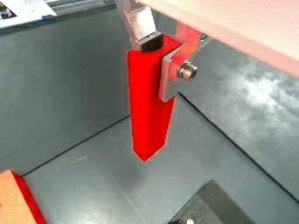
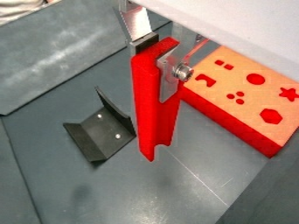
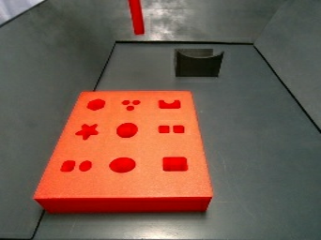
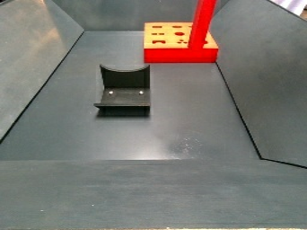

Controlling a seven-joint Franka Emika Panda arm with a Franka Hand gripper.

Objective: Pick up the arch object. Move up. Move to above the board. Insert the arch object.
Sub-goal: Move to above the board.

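The arch object (image 1: 149, 105) is a tall, slim, bright red post, and my gripper (image 1: 160, 54) is shut on its upper end, one silver finger on each side. It hangs upright in the air, clear of the grey floor. In a wrist view the arch object (image 2: 152, 101) has its lower end between the fixture and the board (image 2: 228, 122), with the gripper (image 2: 162, 57) clamped at its top. Both side views show only the arch object (image 3: 135, 14) (image 4: 204, 20) coming down from above; the gripper is out of frame. The red-orange board (image 3: 145, 147) (image 4: 180, 54) lies flat with its shaped recesses up.
The dark fixture (image 3: 198, 62) (image 4: 124, 88) (image 2: 103, 131) stands on the floor apart from the board. Sloping grey walls enclose the floor on all sides. A corner of the board (image 1: 14, 197) and part of the fixture (image 1: 216, 210) show below the post.
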